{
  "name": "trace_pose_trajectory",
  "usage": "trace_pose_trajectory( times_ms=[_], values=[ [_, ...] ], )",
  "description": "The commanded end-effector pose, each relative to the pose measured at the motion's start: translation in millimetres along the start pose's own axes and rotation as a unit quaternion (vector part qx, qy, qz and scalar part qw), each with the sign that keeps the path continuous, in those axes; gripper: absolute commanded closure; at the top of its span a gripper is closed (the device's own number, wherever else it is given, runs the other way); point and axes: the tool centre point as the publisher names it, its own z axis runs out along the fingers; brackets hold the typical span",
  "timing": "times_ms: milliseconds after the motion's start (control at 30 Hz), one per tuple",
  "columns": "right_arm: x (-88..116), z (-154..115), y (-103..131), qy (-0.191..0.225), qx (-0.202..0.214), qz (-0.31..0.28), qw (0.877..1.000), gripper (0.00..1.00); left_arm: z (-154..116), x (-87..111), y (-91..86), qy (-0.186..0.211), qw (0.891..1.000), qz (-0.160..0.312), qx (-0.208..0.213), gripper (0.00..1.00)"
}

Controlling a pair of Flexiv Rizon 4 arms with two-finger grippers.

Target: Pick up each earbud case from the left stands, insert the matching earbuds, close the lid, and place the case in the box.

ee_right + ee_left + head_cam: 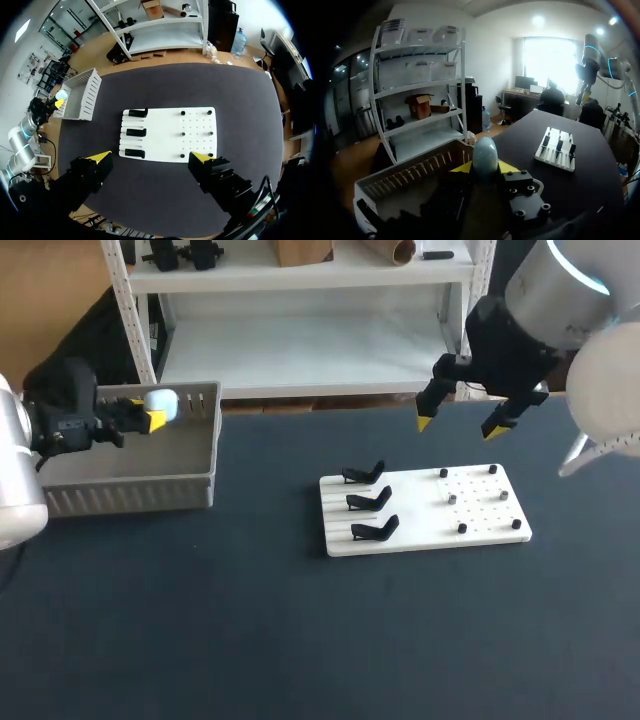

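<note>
Left hand (155, 413) tight around pale-blue earbud case (163, 401) above the box (130, 490); right hand (458, 427) wide open over white board (420, 526).

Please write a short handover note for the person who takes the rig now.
Left gripper: shut on a case, which looks closed, above the box.
Right gripper: open, empty, above the board.
Stands: all three empty.
Done: case lifted, apparently closed.
To do: probably lower and release this case into the box; its inside is partly hidden, so check for others.

left end effector (153, 418): clamped on earbud case (162, 402) | right end effector (459, 427): splayed wide, raised
</note>
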Motion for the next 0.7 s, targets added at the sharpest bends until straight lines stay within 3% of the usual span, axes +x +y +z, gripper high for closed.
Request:
trace_pose_trajectory(
  times_ms=[33, 200, 267, 300, 333, 700],
  values=[
    [3.6, -1.4, -0.7, -0.005, 0.001, 0.001, 1.000, 0.00, 11.2, 6.6, 18.4, 0.005, 1.000, -0.003, -0.019, 1.00],
    [3.6, -1.4, -0.7, -0.005, 0.001, 0.001, 1.000, 0.00, 4.8, 14.9, 38.0, 0.021, 1.000, -0.002, -0.021, 1.00],
    [3.6, -1.4, -0.7, -0.005, 0.001, 0.001, 1.000, 0.00, 2.3, 17.0, 44.2, 0.021, 1.000, -0.004, -0.023, 0.72],
    [3.6, -1.4, -0.7, -0.005, 0.001, 0.001, 1.000, 0.00, 1.1, 17.0, 45.6, 0.024, 0.999, -0.001, -0.022, 0.50],
    [3.6, -1.4, -0.7, -0.005, 0.001, 0.001, 1.000, 0.00, -0.1, 17.1, 46.8, 0.027, 0.999, 0.004, -0.023, 0.00],
    [3.6, -1.4, -0.7, -0.005, 0.001, 0.001, 1.000, 0.00, -9.0, 17.0, 40.5, 0.026, 0.999, 0.015, -0.020, 0.00]
  ],
)
